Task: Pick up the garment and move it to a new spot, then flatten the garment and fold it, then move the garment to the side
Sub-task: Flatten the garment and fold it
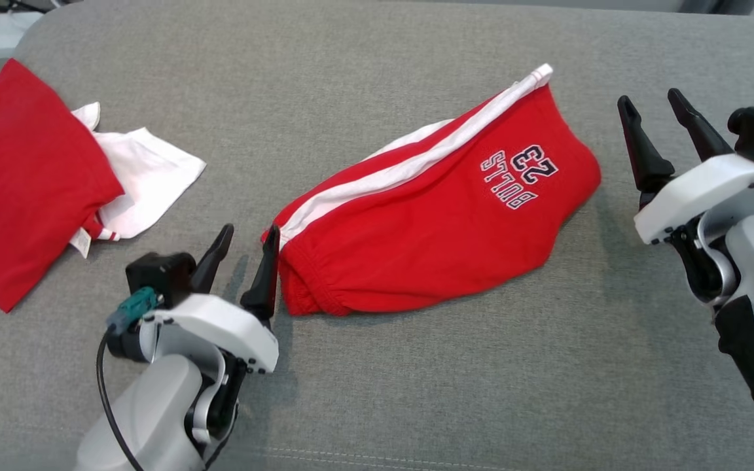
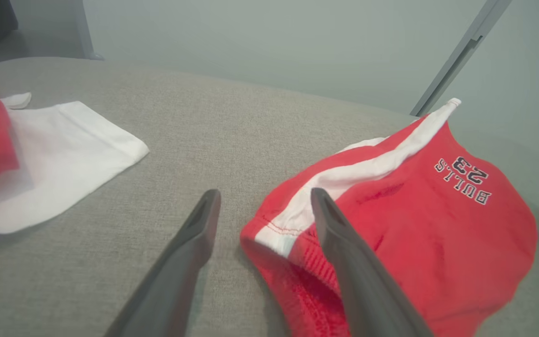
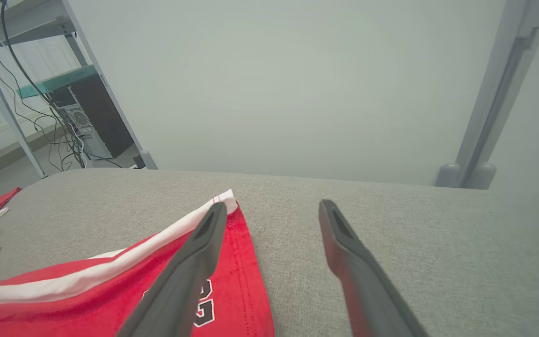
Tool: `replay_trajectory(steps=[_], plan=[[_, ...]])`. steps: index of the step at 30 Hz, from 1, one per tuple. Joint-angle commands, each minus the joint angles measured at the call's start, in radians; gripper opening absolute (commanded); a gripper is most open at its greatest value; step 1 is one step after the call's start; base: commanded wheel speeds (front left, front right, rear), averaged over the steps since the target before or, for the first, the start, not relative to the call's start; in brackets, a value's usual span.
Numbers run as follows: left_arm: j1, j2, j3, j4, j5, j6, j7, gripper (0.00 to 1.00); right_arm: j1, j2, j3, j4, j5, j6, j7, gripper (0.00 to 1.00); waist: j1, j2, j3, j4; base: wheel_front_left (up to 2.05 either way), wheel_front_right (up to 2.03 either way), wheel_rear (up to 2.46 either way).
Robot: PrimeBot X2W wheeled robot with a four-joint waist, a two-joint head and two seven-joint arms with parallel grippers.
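Note:
The garment [image 1: 436, 209] is a pair of red shorts with a white side stripe and "BULLS 23" lettering, lying folded across the middle of the grey cushion [image 1: 416, 392]. My left gripper [image 1: 249, 230] stands open at its waistband end, the right finger held above the red edge. The left wrist view shows the garment [image 2: 414, 224] behind that finger, nothing between the fingers of the left gripper [image 2: 265, 196]. My right gripper [image 1: 650, 98] hangs open just right of the garment's other end. In the right wrist view the right gripper [image 3: 273, 206] is empty, the garment [image 3: 110, 290] at lower left.
A second red cloth [image 1: 23, 176] lies on a white cloth [image 1: 144, 173] at the far left of the cushion. The cushion's back edge borders a pale wall [image 3: 297, 84]. A shelf with cables and a computer case [image 3: 82, 117] stands beyond the left corner.

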Motion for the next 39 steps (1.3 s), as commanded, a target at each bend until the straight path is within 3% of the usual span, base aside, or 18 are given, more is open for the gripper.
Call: replay_trajectory(steps=[1, 6, 15, 24, 39], plan=[[0.013, 0.040, 0.043, -0.040, 0.006, 0.021, -0.013, 1.00, 0.056, 0.009, -0.023, -0.045, -0.041, -0.003, -0.014, 1.00, 0.0000, 0.0000, -0.014, -0.018, 0.00, 0.00, 0.00], [0.091, 0.053, 0.035, -0.121, -0.019, 0.046, 0.025, 1.00, 0.166, 0.054, -0.107, -0.098, -0.145, -0.003, -0.014, 1.00, 0.0000, 0.0000, -0.027, -0.042, 0.00, 0.00, 0.00], [0.080, 0.038, 0.006, -0.168, -0.049, 0.045, 0.116, 1.00, 0.105, 0.103, -0.069, -0.001, -0.182, -0.003, -0.014, 1.00, 0.0000, 0.0000, 0.007, -0.014, 0.00, 0.00, 0.00], [-0.017, -0.051, -0.022, -0.076, -0.105, -0.024, 0.194, 1.00, -0.053, 0.107, 0.015, 0.210, -0.155, -0.003, 0.014, 1.00, 0.0000, 0.0000, 0.065, 0.069, 0.00, 0.00, 0.00], [-0.123, -0.179, -0.039, 0.139, -0.211, -0.138, 0.286, 1.00, -0.136, 0.130, 0.116, 0.374, -0.052, -0.003, 0.165, 1.00, 0.0000, 0.0000, 0.088, 0.124, 0.00, 0.00, 0.00]])
